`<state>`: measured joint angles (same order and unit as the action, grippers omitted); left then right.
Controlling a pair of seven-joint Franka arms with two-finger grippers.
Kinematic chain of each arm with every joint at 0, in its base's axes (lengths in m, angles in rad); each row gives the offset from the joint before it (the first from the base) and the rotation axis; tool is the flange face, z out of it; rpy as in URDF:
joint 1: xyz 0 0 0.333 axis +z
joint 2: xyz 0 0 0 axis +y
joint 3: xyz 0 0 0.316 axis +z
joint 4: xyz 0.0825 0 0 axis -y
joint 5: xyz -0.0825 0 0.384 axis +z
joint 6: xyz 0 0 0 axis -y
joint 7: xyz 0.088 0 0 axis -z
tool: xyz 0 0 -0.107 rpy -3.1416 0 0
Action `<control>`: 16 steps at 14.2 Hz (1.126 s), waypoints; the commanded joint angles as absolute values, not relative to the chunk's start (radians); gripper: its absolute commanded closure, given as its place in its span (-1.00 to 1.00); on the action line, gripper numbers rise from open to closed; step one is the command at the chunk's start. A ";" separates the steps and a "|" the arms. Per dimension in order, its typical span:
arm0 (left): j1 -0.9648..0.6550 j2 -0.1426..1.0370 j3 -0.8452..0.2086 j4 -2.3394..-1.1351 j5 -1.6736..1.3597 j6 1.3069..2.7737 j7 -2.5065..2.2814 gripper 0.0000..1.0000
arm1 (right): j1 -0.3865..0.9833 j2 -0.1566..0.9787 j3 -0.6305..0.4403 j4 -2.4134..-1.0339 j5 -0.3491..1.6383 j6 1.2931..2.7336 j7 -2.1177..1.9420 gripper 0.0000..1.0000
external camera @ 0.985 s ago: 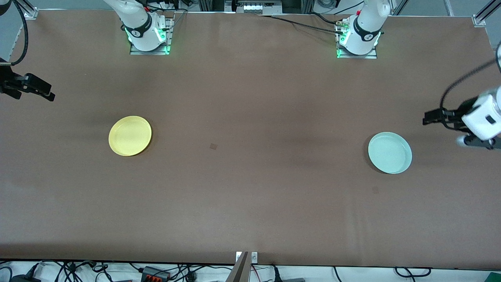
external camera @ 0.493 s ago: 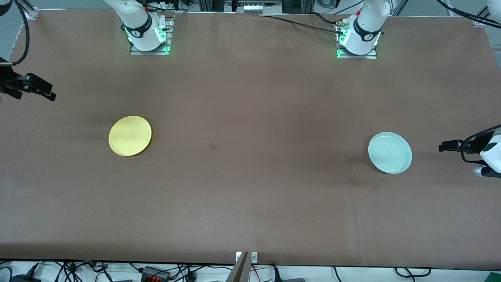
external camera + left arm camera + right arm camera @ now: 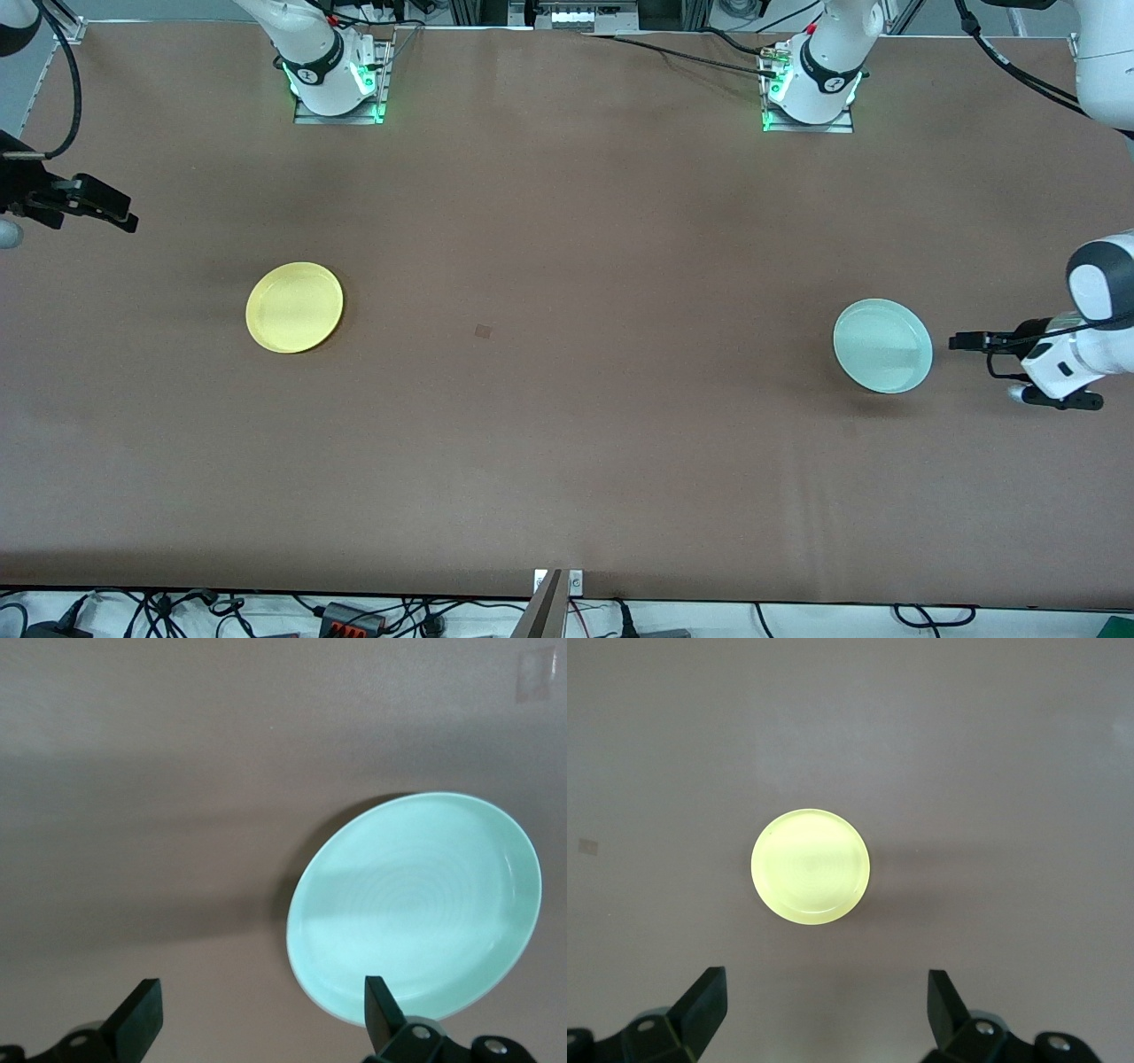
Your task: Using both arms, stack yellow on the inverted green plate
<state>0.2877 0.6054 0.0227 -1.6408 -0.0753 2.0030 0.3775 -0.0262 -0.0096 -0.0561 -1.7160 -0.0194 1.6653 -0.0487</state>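
Yellow-on-green stacking has not begun: both plates lie apart on the broad brown matte table [image 3: 567, 425], whose covering shows faint wrinkles near the front camera's edge. Two large white arms with black joint bands rise from bases along the edge farthest from the front camera.

The round, shallow, plain yellow plastic plate [image 3: 294, 307] rests rim-up toward the right arm's end of the table, about midway between the base edge and the front camera's edge. The round, shallow, pale mint-green plastic plate [image 3: 882, 346] of the same size lies rim-up toward the left arm's end, slightly nearer the front camera than the yellow one.

The left arm's black two-finger gripper [image 3: 961, 341] is low over the table just beside the green plate, between it and the left arm's end edge. The right arm's black two-finger gripper [image 3: 115, 215] is over the table near the right arm's end edge, well apart from the yellow plate.

Only the wrist views settle the fingers: the left gripper [image 3: 259, 1014] and right gripper [image 3: 827, 1005] are each spread wide, holding nothing. The left wrist view also reveals faint concentric rings on the green plate's [image 3: 416, 904] glossy floor, and the right wrist view a smooth sheen on the yellow plate [image 3: 811, 865].

A small dark square mark [image 3: 483, 331] sits between the plates.
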 commanded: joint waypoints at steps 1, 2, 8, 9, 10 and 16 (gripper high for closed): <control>0.321 0.574 0.011 -1.736 -0.178 2.082 0.414 -1.00 | -0.012 -0.008 -0.055 -1.726 -0.025 1.672 -0.057 -1.00; 0.319 0.578 0.011 -1.736 -0.179 2.085 0.422 -1.00 | -0.002 -0.006 -0.055 -1.726 -0.026 1.674 -0.046 -1.00; 0.321 0.630 0.011 -1.741 -0.179 2.163 0.532 -0.82 | 0.008 0.006 -0.055 -1.735 -0.028 1.678 -0.041 -1.00; 0.322 0.644 0.011 -1.741 -0.179 2.163 0.534 -0.61 | 0.008 0.006 -0.055 -1.735 -0.028 1.678 -0.041 -1.00; 0.325 0.656 0.011 -1.741 -0.179 2.163 0.534 -0.49 | 0.008 0.008 -0.055 -1.736 -0.028 1.680 -0.041 -1.00; 0.325 0.675 0.011 -1.732 -0.183 2.164 0.532 0.24 | 0.002 0.023 -0.055 -1.740 -0.028 1.672 -0.051 -1.00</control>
